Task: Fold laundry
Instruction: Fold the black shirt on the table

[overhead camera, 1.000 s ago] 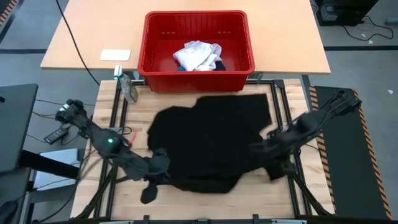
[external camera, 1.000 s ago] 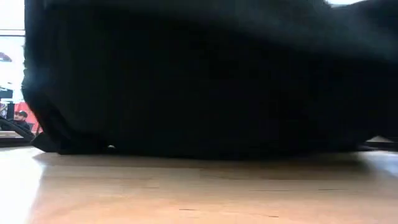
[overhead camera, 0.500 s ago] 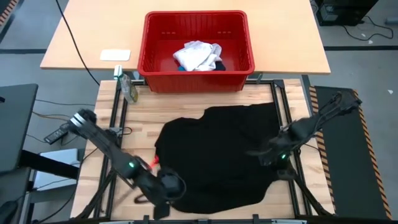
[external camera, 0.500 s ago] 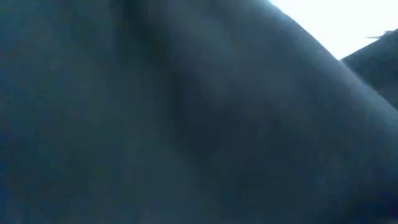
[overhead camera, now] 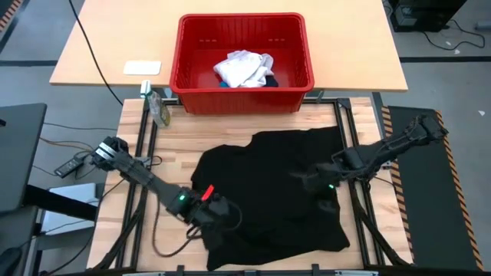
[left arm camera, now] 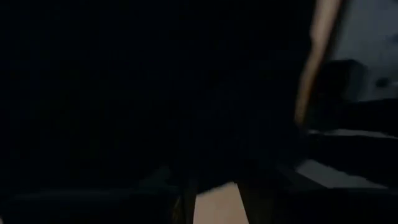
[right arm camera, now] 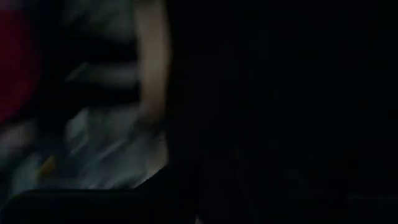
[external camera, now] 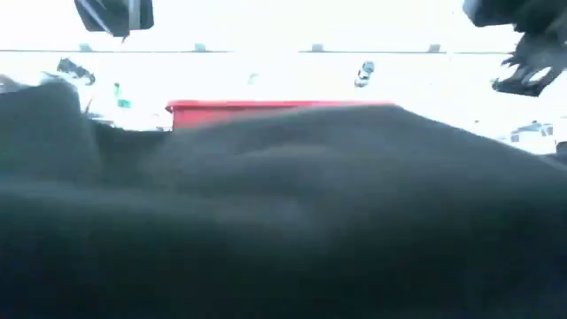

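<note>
Left gripper (overhead camera: pixel 219 221): low over the near-left edge of the black shirt (overhead camera: pixel 268 188). Its jaws are partly open and closing; dark fingers on dark cloth, and the left wrist view is nearly all black fabric.

Right gripper (overhead camera: pixel 311 178): over the shirt's right half, near the middle of the cloth. Jaws likewise partly open and closing, with no cloth pinched.

Black shirt lies spread on the wooden bench (overhead camera: pixel 173 146), roughly flat, near edge close to the bench's near side, far edge short of the red basket (overhead camera: pixel 192 96). We judge the arms sit at opposite sides so the cloth can be drawn flat between them before folding.

Low view: a black swell of cloth fills the frame, basket rim showing behind.

White garment (overhead camera: pixel 242 67) is bunched in the basket on the far table, a bit of blue piece (overhead camera: pixel 222 83) beside it. Both wait unfolded.
</note>
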`<state>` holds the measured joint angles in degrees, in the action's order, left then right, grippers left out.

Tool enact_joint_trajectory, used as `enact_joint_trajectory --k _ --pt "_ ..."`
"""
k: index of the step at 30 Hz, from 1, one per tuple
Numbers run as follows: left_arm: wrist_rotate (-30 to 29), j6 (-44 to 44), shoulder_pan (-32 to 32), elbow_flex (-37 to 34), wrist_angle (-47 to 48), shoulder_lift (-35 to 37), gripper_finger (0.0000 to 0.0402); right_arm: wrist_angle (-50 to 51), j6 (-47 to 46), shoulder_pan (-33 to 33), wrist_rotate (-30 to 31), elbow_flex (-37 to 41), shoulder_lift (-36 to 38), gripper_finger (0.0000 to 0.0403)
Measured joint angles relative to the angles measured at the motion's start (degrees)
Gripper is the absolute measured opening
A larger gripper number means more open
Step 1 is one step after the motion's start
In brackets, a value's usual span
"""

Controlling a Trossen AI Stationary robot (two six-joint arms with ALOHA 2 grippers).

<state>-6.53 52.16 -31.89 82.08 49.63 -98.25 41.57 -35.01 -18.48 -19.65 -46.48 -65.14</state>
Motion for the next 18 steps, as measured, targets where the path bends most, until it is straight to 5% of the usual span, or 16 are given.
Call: enact_joint_trajectory --k 2,18 --pt "0.24 -3.63 2.43 0.0 -0.13 -0.81 0.0102 -0.38 -1.87 3.09 4.32 1.05 -1.99 0.0098" --pt "11.72 -38.33 20.03 -0.02 5.31 -14.41 0.0061 -5.48 -1.89 13.84 8.7 9.26 -18.9 0.0007"
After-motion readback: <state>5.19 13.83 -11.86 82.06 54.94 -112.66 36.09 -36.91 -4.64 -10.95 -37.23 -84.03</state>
